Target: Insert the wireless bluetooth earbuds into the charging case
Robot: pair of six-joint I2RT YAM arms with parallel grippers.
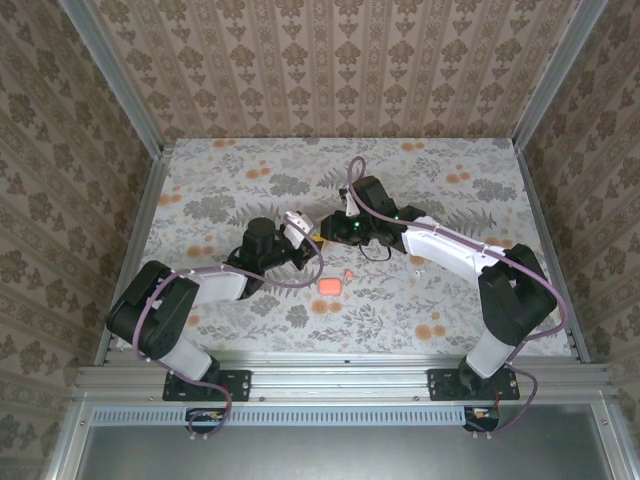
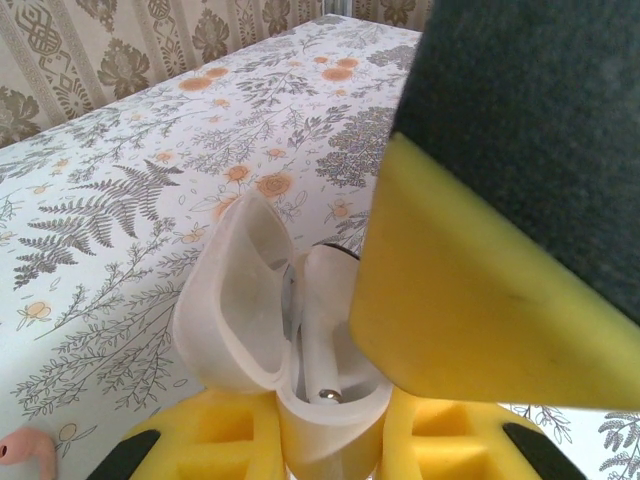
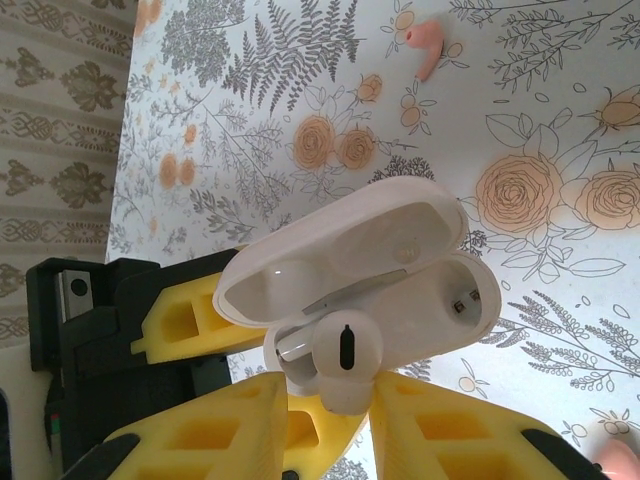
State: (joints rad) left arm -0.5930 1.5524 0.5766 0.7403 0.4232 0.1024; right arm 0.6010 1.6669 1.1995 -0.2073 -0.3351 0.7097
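Note:
The white charging case (image 3: 440, 290) stands open, lid (image 3: 340, 250) tipped back, and my left gripper (image 2: 330, 440) is shut on its base (image 2: 325, 425). My right gripper (image 3: 345, 400) is part open around a white earbud (image 3: 345, 350). The earbud's stem (image 2: 322, 330) lies across one socket of the case. The other socket (image 3: 465, 300) is bare, its contacts showing. From above, both grippers (image 1: 303, 238) (image 1: 328, 232) meet over the middle of the table. A coral-pink earbud (image 3: 428, 45) lies loose on the cloth.
A coral-pink case (image 1: 331, 286) lies on the floral cloth just in front of the grippers, with the pink earbud (image 1: 348, 272) beside it. A metal frame and patterned walls (image 1: 320, 60) close in the table on three sides.

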